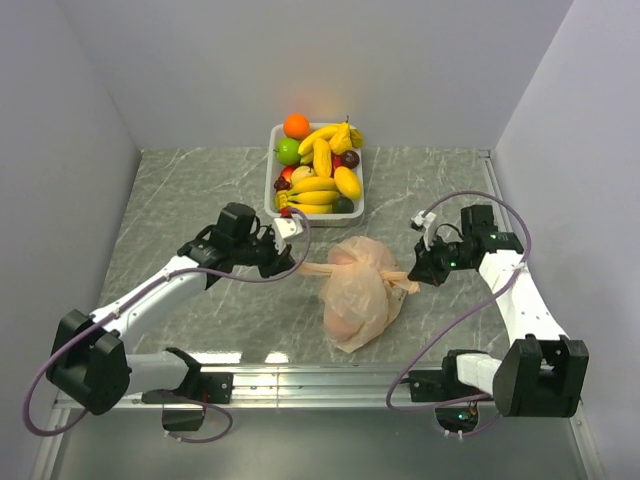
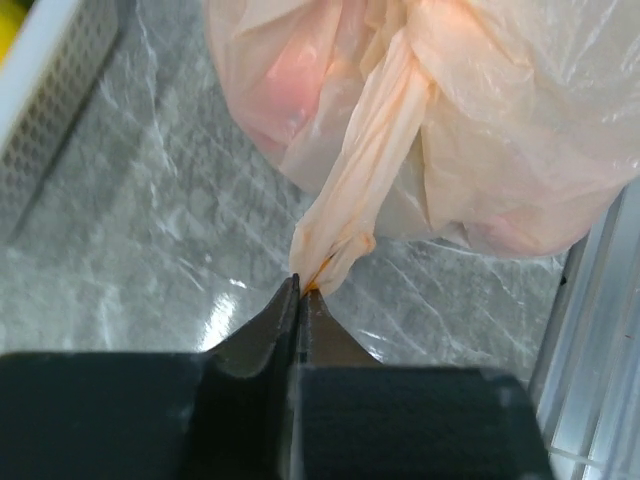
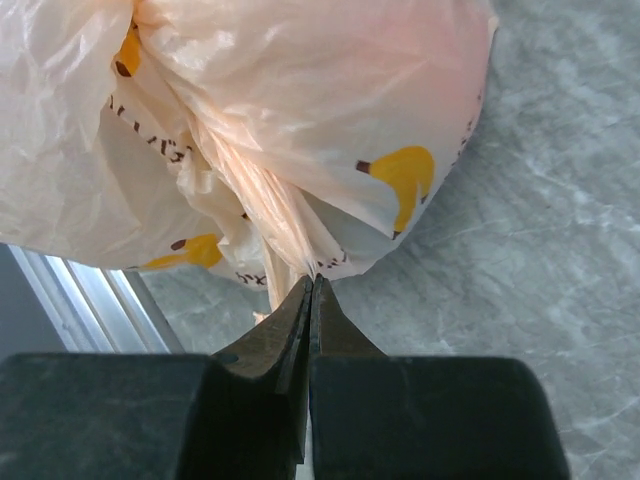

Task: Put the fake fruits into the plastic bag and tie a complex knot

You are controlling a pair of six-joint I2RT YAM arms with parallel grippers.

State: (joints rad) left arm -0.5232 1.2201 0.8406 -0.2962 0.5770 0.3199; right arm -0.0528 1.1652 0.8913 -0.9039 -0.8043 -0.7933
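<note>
Bulging on the table, the plastic bag (image 1: 357,295) has both twisted handles pinched by left gripper (image 2: 300,285) and right gripper (image 3: 310,285)

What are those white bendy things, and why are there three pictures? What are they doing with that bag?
They are two robot arms bolted to a table. One picture comes from a camera looking down from above. The other two come from small cameras on each arm's wrist, so you see its black fingers up close. On the table sits a white tray full of fake fruits and a peach plastic bag. The left gripper is shut on one handle of the bag. The right gripper is shut on the other handle. The handles stretch out sideways from the bag, one toward each arm.
</note>
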